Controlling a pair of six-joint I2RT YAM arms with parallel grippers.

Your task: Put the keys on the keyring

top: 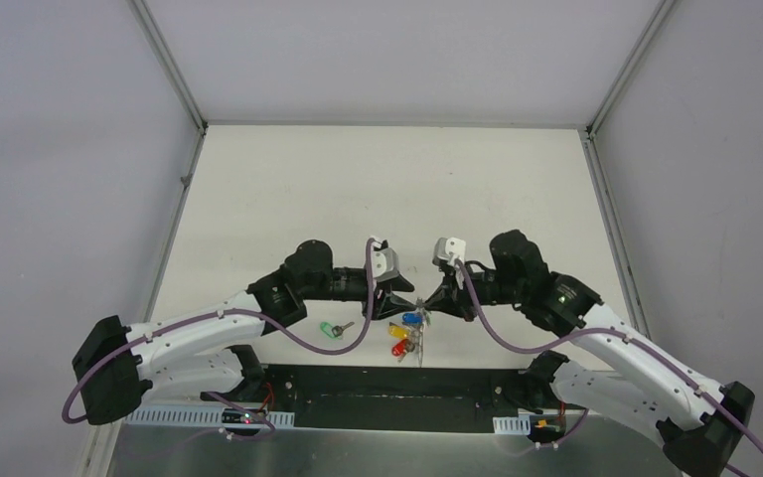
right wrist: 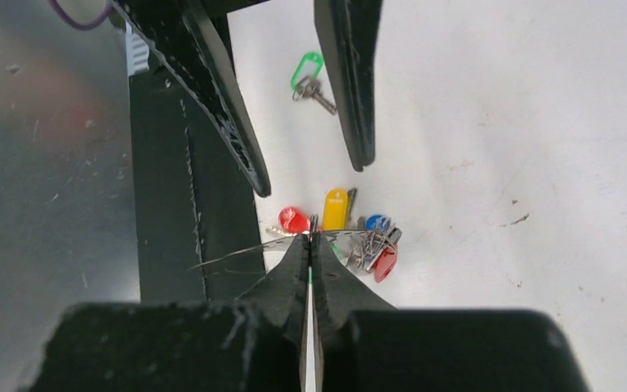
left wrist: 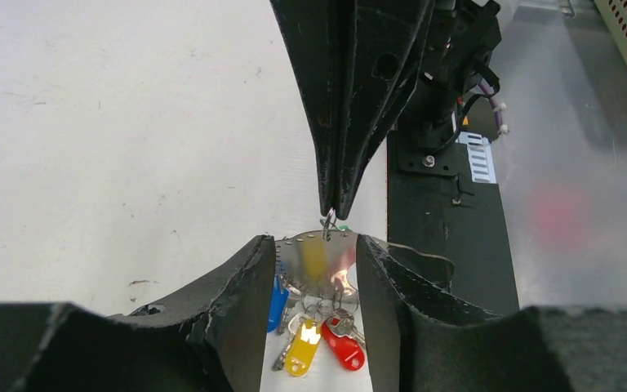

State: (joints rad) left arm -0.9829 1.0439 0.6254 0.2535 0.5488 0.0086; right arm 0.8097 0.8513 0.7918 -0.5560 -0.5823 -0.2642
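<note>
Keyring (right wrist: pixel 237 255), thin grey metal wire loop: held near the centre of the white tabletop (top: pixel 378 189), close to its near edge, between the 2 arms. Right gripper (right wrist: pixel 311 239) pressed together, pinching the wire. Left gripper (right wrist: pixel 313 180) meets it tip to tip, fingers spread. In the left wrist view shiny metal sits between them; whether they touch it I cannot tell.

Bunched under the wire:
- small dark key with blue oval plastic tag (right wrist: pixel 375 222)
- key with yellow tag (right wrist: pixel 335 209)
- 2 keys with red tags (right wrist: pixel 294 220)

Small dark key with green oval plastic tag (right wrist: pixel 310 80) lies alone on the table, well apart from the bunch, on the left arm's side. Tag faces too small to read.
</note>
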